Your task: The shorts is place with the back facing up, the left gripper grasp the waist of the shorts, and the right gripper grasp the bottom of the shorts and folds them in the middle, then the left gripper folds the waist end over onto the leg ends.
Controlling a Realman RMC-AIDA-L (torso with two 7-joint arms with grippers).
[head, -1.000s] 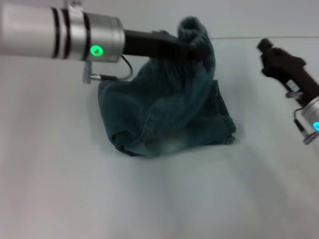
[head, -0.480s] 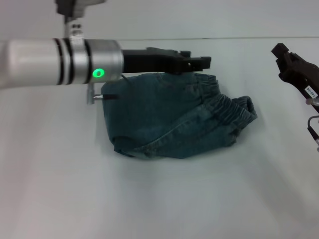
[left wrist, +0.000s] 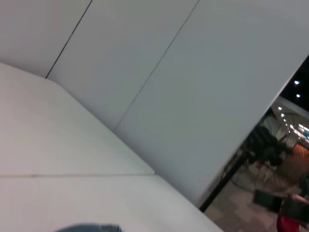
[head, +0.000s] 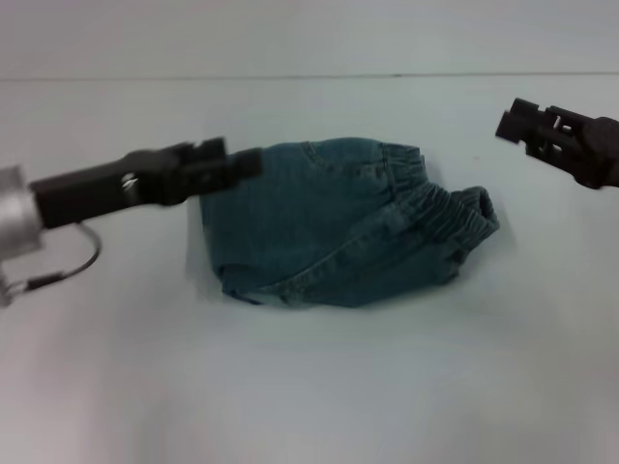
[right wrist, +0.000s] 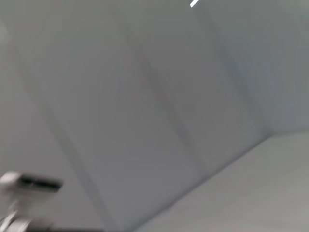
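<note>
One pair of shorts point(head: 338, 232) lies folded on the white worktop point(head: 309, 387), near its middle. The waist point(head: 440, 208) sits on top toward the robot's right, its ruffled band running diagonally, with one loop of it projecting past the bundle's right edge. The bottom of the shorts point(head: 276, 293) shows as a layered edge at the near left of the bundle.

Two end effectors are in view, neither holding anything. The left end effector point(head: 242, 164) hangs at the far left corner of the shorts, overlapping the denim edge in the head view; contact cannot be confirmed, but its fingers are wide apart. The right end effector point(head: 513, 126) is raised well apart to the right, its fingers slightly open.

The left wrist view catches only a sliver of denim.
</note>
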